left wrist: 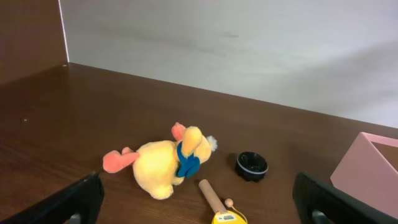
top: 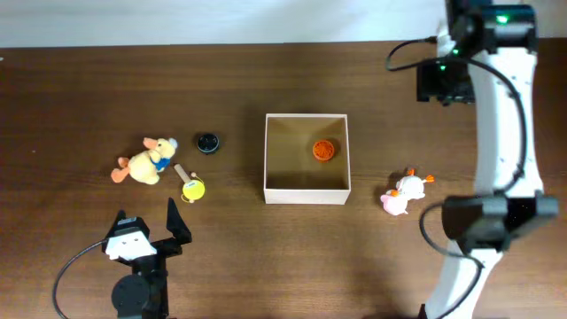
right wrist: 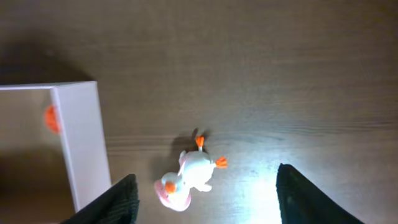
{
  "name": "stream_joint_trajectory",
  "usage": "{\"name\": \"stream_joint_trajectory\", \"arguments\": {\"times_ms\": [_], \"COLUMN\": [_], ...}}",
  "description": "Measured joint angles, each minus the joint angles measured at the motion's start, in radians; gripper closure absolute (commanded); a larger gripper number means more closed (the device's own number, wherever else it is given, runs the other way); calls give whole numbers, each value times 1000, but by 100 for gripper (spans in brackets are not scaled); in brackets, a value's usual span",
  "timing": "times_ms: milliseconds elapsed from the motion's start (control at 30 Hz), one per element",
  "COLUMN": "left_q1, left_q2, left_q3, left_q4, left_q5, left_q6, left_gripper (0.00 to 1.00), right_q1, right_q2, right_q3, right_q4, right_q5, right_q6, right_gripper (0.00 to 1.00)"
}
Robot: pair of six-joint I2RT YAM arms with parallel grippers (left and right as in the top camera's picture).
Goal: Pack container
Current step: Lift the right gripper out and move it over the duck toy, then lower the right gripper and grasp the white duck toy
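Container lies beside the right gripper, gaping open like the left gripper

two arms, white shells on black joints
the right arm has smooth white links between chunky black joint housings, a small green light glowing at the top, and thin black cables looping off it; the left arm shows a white head block, black fingers and one black cable.

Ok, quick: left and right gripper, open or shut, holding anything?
Left gripper: open, holding nothing.
Right gripper: open, holding nothing, above the white duck toy.
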Motion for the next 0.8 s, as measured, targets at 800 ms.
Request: {"name": "stream_joint_trajectory", "arguments": {"times_ms": [800], "left_q1": [0], "left_q2": [0], "left_q3": [0], "left_q4": [0], "left_q5": [0], "left_q6": [0], "left_gripper": [1], "right_q1": [-13], "right_q2": [-320], "right_q3": [-1113], "right_q4": [494], "right_q5": [-42], "right_q6": [2], "right_gripper": [37]}}
